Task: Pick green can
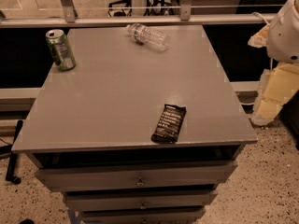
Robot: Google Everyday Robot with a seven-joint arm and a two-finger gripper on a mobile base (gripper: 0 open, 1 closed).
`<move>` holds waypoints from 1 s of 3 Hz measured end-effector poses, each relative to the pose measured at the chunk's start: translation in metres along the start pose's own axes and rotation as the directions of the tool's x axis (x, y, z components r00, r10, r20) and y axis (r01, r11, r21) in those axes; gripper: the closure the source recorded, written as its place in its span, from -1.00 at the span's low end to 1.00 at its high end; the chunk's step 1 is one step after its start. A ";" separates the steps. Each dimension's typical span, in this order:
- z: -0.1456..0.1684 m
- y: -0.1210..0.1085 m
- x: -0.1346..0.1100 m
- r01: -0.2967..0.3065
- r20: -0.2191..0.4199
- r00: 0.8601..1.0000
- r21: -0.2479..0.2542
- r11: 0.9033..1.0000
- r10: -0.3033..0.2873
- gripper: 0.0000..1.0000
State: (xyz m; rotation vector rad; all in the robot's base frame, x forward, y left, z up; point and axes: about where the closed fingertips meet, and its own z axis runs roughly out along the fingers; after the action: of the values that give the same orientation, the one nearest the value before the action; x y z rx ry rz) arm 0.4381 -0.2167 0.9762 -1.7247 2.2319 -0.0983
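Observation:
The green can (pixel 60 49) stands upright near the far left corner of the grey cabinet top (pixel 121 97). It has a green body, pale label markings and a silver top rim. Part of my white arm (pixel 286 29) shows at the right edge of the view, beside the cabinet and far from the can. My gripper is in view.
A clear plastic water bottle (pixel 147 36) lies on its side at the far middle of the top. A dark snack bar (pixel 169 122) lies near the front right edge. Drawers (pixel 138 177) sit below the top. A rail (pixel 140 20) runs behind. Cream-coloured arm parts (pixel 275 94) hang to the right.

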 end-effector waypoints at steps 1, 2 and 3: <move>0.000 0.000 0.000 0.000 0.000 1.000 0.000 1.000 0.000 -1.00; 0.003 -0.001 -0.007 0.007 0.015 1.000 0.001 1.000 -0.007 -1.00; 0.012 -0.004 -0.025 0.027 0.053 0.998 -0.001 1.000 -0.027 -1.00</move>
State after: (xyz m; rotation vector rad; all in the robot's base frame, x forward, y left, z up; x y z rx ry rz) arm 0.4509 -0.1928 0.9712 -1.7383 2.1723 -0.0558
